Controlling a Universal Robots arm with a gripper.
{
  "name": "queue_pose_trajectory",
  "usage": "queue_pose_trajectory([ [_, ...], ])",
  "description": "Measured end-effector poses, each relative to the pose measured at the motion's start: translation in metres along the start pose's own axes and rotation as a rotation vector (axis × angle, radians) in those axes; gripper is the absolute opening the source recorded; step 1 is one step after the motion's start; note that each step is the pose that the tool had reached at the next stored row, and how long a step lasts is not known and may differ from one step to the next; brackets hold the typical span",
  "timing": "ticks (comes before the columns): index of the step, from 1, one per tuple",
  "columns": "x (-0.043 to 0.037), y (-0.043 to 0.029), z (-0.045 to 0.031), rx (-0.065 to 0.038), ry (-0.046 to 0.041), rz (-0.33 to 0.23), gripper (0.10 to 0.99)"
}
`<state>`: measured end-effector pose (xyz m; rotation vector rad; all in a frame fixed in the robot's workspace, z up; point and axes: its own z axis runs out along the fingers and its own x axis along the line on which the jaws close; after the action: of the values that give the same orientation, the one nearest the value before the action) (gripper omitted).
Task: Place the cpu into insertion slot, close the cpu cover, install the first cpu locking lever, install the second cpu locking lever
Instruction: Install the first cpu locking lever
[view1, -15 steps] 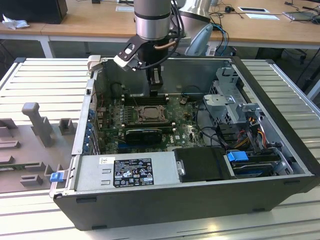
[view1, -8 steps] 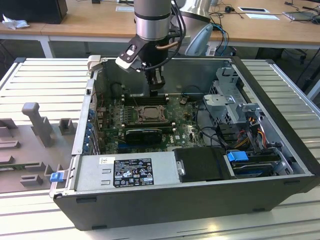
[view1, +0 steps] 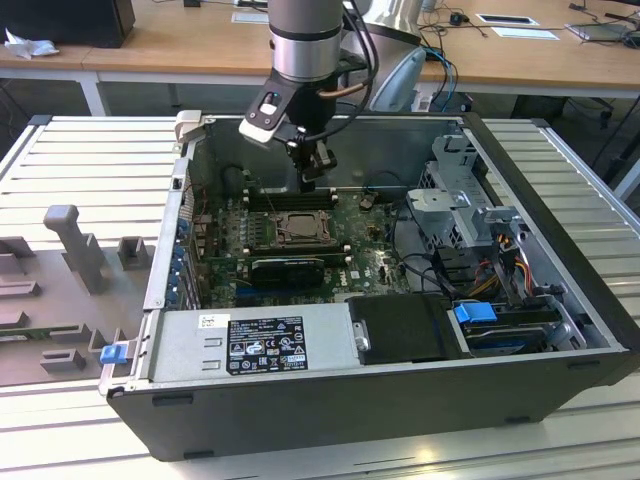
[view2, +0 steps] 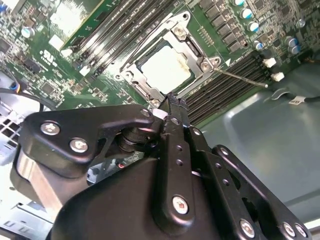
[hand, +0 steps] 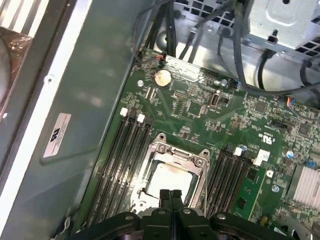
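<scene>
1. The black claw (hand: 170, 196) hovers just above the socket, its fingertips pressed together and gripping nothing.
2. The pale silver square cpu (hand: 169, 179) lies in the dark, metal-rimmed insertion slot (view1: 298, 230), with the thin silvery cpu cover (hand: 160, 149) flat over it.
3. A green circuit board (hand: 200, 115) surrounds them inside an open grey computer case (view1: 400, 400), toward the exterior view's left.

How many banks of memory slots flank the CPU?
2. One bank lies along one side of the cpu, the other along the opposite side; the gripper may hide part.
</scene>
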<state>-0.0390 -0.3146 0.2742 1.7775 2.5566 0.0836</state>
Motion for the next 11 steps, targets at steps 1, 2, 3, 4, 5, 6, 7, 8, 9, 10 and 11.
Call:
queue_pose_trajectory([
  [1, 0.0000, 0.0000, 0.0000, 0.000, 0.0006, -0.010, 0.106],
  [2, 0.0000, 0.0000, 0.0000, 0.000, 0.0010, -0.017, 0.106],
  [3, 0.0000, 0.0000, 0.0000, 0.000, 0.0015, -0.025, 0.106],
  [4, 0.0000, 0.0000, 0.0000, 0.000, 0.0018, -0.031, 0.106],
  [5, 0.0000, 0.0000, 0.0000, 0.000, 0.0022, -0.038, 0.106],
  [6, 0.0000, 0.0000, 0.0000, 0.000, 0.0025, -0.043, 0.106],
  [7, 0.0000, 0.0000, 0.0000, 0.000, 0.0031, -0.052, 0.106],
  [8, 0.0000, 0.0000, 0.0000, 0.001, 0.0037, -0.063, 0.106],
  [9, 0.0000, 0.0000, 0.0000, 0.001, 0.0042, -0.072, 0.106],
  [10, 0.0000, 0.0000, 0.0000, 0.001, 0.0045, -0.076, 0.106],
  [11, 0.0000, 0.0000, 0.0000, 0.001, 0.0048, -0.081, 0.106],
])
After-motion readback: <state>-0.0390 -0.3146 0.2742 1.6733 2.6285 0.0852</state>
